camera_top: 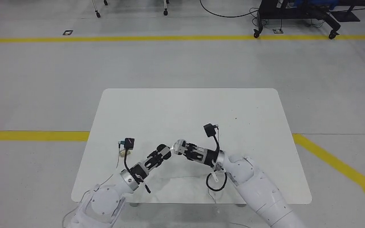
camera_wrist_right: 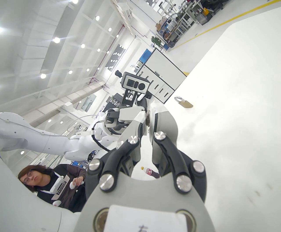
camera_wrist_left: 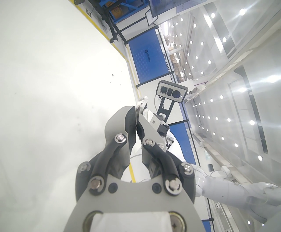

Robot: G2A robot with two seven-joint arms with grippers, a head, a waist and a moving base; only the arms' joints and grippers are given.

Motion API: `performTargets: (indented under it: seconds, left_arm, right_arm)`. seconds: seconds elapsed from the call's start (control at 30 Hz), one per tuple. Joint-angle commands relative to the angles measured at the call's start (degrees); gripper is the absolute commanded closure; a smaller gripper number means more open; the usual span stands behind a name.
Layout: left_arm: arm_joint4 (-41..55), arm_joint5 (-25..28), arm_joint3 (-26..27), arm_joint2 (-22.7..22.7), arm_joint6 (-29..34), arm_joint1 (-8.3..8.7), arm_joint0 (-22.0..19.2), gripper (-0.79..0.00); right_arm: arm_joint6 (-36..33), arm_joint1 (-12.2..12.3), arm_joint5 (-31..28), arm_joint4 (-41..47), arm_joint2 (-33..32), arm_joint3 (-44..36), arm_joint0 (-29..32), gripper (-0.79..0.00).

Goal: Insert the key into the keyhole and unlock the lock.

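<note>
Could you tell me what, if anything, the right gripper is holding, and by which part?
The right gripper pinches a small metal piece, seemingly the key, by its round head, right at the fingertips.

Lighting: bright, even, from overhead.
Ceiling lamps (camera_wrist_left: 241, 11) flare in streaks; table (camera_top: 188, 108) glares white; wrist views bow at edges.
</note>
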State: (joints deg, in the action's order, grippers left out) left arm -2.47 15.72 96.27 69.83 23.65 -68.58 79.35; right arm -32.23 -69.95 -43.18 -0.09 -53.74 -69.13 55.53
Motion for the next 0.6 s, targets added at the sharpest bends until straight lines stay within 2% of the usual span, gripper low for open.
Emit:
performTargets:
  seconds: [0.0, 0.07, 0.13, 0.23, 0.33, 0.57]
  left_arm:
    - [-0.42, 0.15, 0.29, 0.61, 0.92, 0.17, 0.19, 0.0]
    - [0.19, 0.27, 0.58, 1.25, 2.25, 0.33, 0.4, 0.0]
    - [1.2, 0.52, 0.79, 1.82, 4.33, 0.51, 0.56, 0.0]
    - [2.11, 0.9, 0.94, 2.6, 7.24, 0.78, 0.65, 0.0]
    - [0.92, 1.53, 0.95, 2.64, 9.74, 1.03, 0.6, 0.0]
    - [3.11, 1.7, 0.33, 1.99, 13.62, 1.21, 0.14, 0.0]
  right_arm:
    - [-2.01, 0.48, -0.22, 1.91, -1.57, -0.61, -0.08, -0.579]
    - [-4.17, 1.05, -0.67, 4.01, -3.21, -1.58, 0.39, -0.468]
    - [-6.57, 1.6, -0.62, 6.42, -4.62, -2.65, 1.13, -0.391]
    - [-13.72, 2.31, 3.65, 12.09, -5.48, -3.19, 1.57, -0.379]
    - [-20.76, 2.78, 8.94, 16.38, -5.86, -2.56, 0.89, -0.311]
    - [-27.41, 2.3, 13.68, 20.05, -3.3, -0.24, -0.97, -0.219]
